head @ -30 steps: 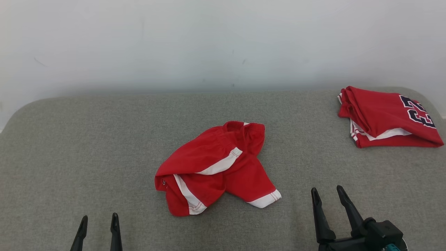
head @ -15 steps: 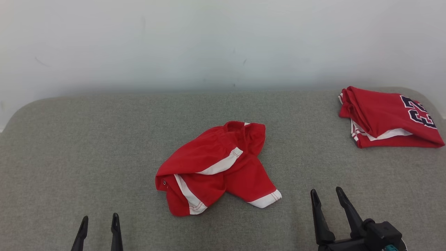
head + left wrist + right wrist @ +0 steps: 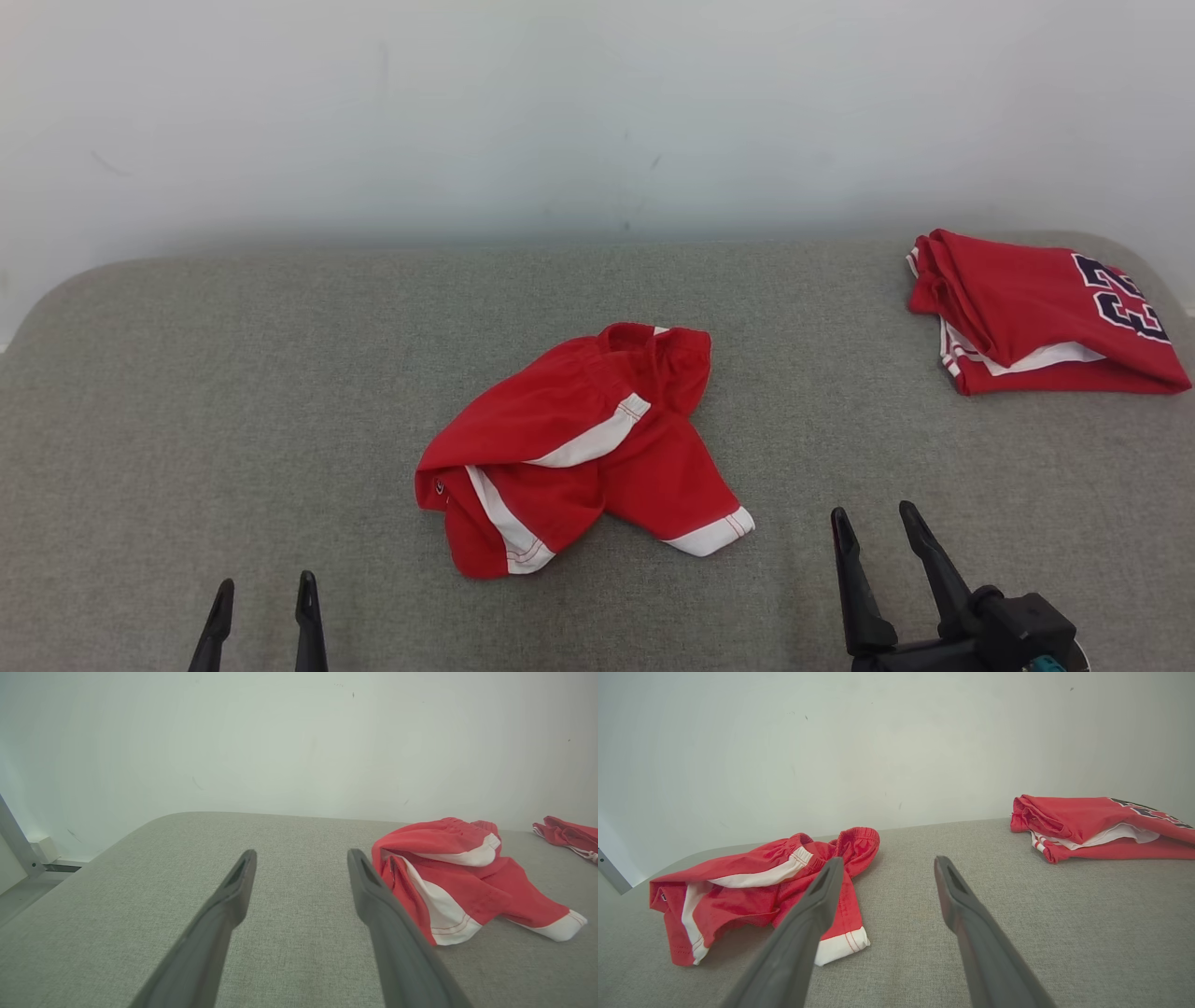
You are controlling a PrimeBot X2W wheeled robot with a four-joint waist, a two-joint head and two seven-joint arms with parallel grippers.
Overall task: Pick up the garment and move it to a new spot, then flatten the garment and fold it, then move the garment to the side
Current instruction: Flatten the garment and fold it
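The garment [image 3: 579, 448] lies crumpled in the middle of the grey padded table, bright red with white panels and thin stripe trim; it also shows as a heap in the left wrist view [image 3: 462, 877] and the right wrist view [image 3: 756, 891]. My left gripper [image 3: 261, 590] is open at the lower left, short of the garment and well to its left. My right gripper [image 3: 875, 519] is open at the lower right, apart from the garment's white-hemmed corner. Nothing sits between either pair of fingers [image 3: 233, 886] [image 3: 957, 886].
A second red garment with dark numerals [image 3: 1036, 313] lies folded at the table's far right corner [image 3: 1097, 826]. A pale wall stands right behind the grey table [image 3: 233, 373]. The table's left edge rounds off near a metal frame [image 3: 18, 844].
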